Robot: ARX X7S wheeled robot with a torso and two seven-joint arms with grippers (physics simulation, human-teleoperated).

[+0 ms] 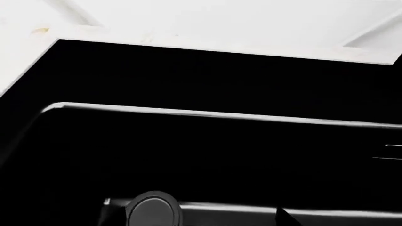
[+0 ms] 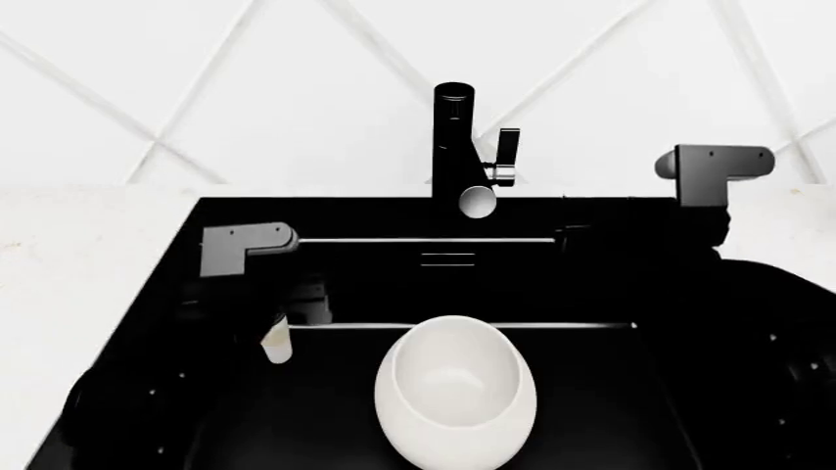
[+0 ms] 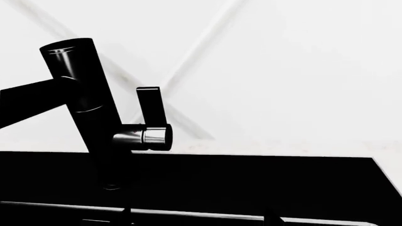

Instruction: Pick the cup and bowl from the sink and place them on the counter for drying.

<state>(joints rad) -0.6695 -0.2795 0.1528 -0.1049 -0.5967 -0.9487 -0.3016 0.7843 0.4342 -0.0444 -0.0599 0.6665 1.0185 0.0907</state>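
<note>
The white bowl (image 2: 455, 392) sits in the black sink (image 2: 588, 294), near the front middle. The small whitish cup (image 2: 276, 340) stands at the sink's left side, partly hidden by my left arm (image 2: 242, 245). In the left wrist view a round dark grey disc (image 1: 154, 209), seemingly the cup's end, lies between the dark tips of my left gripper (image 1: 191, 217), whose jaws stand wide apart. My right gripper (image 3: 197, 219) is open and empty, low at the back of the sink, facing the faucet (image 3: 88, 108). The white counter (image 2: 78, 274) flanks the sink.
The black faucet (image 2: 455, 147) with a chrome lever stands at the sink's back middle, close to my right arm (image 2: 712, 176). A white panelled wall (image 2: 261, 88) rises behind. The sink's back-left corner (image 1: 58, 41) meets the counter (image 1: 188, 19).
</note>
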